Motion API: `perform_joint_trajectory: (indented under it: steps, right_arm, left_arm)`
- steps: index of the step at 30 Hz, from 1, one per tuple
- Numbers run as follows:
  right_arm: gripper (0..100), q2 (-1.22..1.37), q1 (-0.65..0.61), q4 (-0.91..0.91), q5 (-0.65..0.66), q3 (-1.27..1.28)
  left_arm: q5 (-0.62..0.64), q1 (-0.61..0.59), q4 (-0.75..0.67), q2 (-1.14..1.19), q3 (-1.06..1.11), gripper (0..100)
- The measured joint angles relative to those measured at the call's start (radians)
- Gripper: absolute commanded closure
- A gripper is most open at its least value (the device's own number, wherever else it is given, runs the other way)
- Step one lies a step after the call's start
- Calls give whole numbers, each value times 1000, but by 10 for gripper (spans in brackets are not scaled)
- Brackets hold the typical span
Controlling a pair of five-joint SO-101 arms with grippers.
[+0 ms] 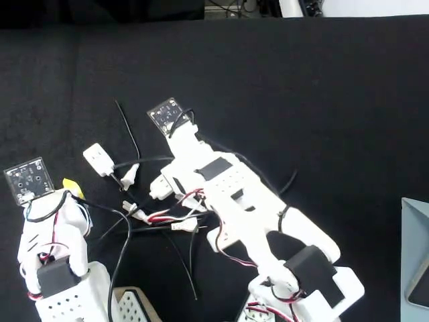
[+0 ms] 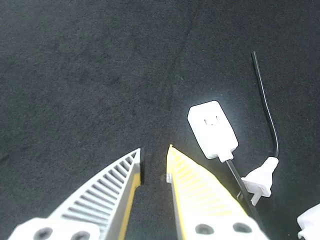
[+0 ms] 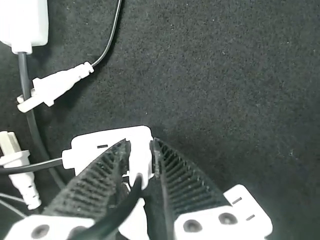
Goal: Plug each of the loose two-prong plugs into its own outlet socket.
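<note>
The right gripper [image 3: 140, 145] is clamped on a white two-prong plug [image 3: 140, 162], and the plug's black cord [image 3: 132, 192] runs back between the fingers. The plug is pressed against the edge of a white gripped-side socket [image 3: 107, 142]. The fingers cover the joint, so it cannot be told whether the prongs have entered.

This pairing lies near the corded socket [image 2: 212, 129], off its cord end and apart from it. The corded socket's two slots face up and are empty. A loose plug [image 3: 55, 87] lies just beside its cord end, up against the cord. On that same side but farther from the corded socket, a second loose plug [image 3: 14, 150] and a third loose plug [image 3: 25, 192] lie among the wires. Farther off again, beyond the right gripper, sits a spare socket [image 3: 250, 210] with bare slots.

The left gripper [image 2: 154, 150] hangs over the black cloth [image 1: 301, 100], near the corded socket but clear of it. Its fingers are slightly parted and hold nothing.

By this showing the task is in its early part. No plug is plainly seated, and one mating is at best under way. Three plugs and at least two sockets are unmatched.
</note>
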Motion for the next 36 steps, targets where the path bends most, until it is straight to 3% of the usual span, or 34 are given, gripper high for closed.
perform_joint_trajectory:
  steps: [8, 18, 36]
  right_arm:
    - [987, 3, 0, 138, 0, -81]
    - [987, 3, -5, 40, 0, -69]
    - [987, 8, -35, 54, 0, -69]
  left_arm:
    - [0, 0, 0, 0, 0, 905]
    - [0, 0, 0, 0, 0, 905]
    - [0, 0, 0, 0, 0, 905]
